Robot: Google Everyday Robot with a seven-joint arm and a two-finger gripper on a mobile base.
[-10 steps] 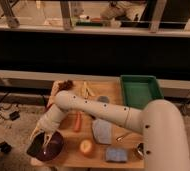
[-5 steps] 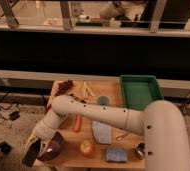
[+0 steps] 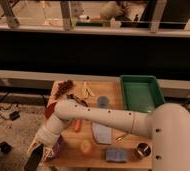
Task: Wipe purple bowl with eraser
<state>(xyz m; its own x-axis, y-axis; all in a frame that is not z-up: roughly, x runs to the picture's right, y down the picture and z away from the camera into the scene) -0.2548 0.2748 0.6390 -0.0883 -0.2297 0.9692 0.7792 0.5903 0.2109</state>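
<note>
At lower left the gripper [image 3: 38, 150] clenches the small dark rectangular eraser [image 3: 33, 160], probably light and stiff, pinched at its top end.

A green bin [image 3: 139, 95] sits at the far right of the wooden table [image 3: 113, 90]. A grey-blue cloth [image 3: 102, 133] lies mid-table, with an orange stick-shaped item [image 3: 77, 125] (perhaps a carrot) to its left. Along the near edge lie a round yellow-orange fruit [image 3: 85, 146], a blue sponge [image 3: 115, 154] and, rightmost, a metal cup [image 3: 144, 149]. A dark red cluster [image 3: 64, 87] occupies the far left corner.
</note>
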